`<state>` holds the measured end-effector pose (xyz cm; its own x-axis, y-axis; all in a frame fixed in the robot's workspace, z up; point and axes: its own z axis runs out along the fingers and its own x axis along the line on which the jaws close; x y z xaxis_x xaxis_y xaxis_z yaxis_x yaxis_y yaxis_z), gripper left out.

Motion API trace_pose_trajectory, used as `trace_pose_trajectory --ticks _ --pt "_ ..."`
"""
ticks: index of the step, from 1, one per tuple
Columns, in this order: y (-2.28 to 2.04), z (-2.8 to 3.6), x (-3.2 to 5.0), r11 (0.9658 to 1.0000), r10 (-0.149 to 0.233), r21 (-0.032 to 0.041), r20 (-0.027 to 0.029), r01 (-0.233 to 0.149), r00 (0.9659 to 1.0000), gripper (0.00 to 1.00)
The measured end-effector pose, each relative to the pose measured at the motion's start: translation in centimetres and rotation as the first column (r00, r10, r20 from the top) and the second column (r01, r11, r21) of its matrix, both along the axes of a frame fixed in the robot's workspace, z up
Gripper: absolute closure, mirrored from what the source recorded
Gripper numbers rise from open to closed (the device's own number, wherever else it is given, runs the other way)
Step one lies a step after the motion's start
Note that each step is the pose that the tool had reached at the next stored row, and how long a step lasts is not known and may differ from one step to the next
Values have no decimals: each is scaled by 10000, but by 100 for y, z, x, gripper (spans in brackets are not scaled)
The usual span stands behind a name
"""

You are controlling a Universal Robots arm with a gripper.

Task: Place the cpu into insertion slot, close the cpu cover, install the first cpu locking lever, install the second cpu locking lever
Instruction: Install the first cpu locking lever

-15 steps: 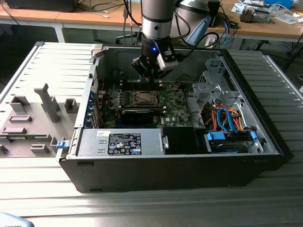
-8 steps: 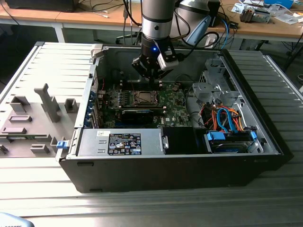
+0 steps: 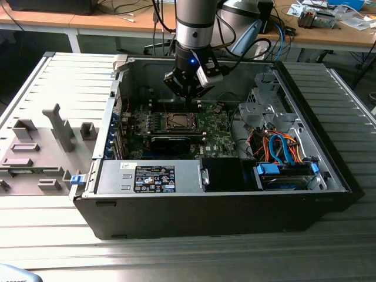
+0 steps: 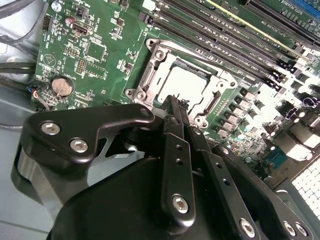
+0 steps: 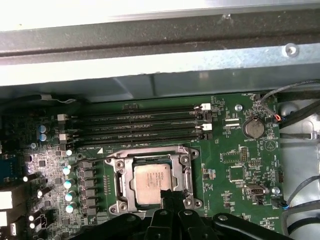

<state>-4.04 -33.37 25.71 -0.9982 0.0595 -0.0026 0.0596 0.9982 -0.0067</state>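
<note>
Inside an open case [image 3: 205, 217], the cpu [image 5: 152, 182] lies in the slot [image 5: 111, 162] with the cover [image 5: 125, 182] down around it, and the gripper [image 5: 170, 196] — fingers pressed together, holding nothing — sits at the slot's edge, probably the lever step, which calls for fine, firm pressing.

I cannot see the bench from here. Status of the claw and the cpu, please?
Claw shut, tips at edge of slot. Cpu seated in slot, cover flat around it. No obstacle seen.
</note>
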Motion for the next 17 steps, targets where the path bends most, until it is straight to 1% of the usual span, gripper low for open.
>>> trace_pose_trajectory --ticks 11,17 --pt "0 0 0 9989 468 0 0 -468 9989 89" --pt "0 0 0 9970 769 0 0 -769 9970 89"
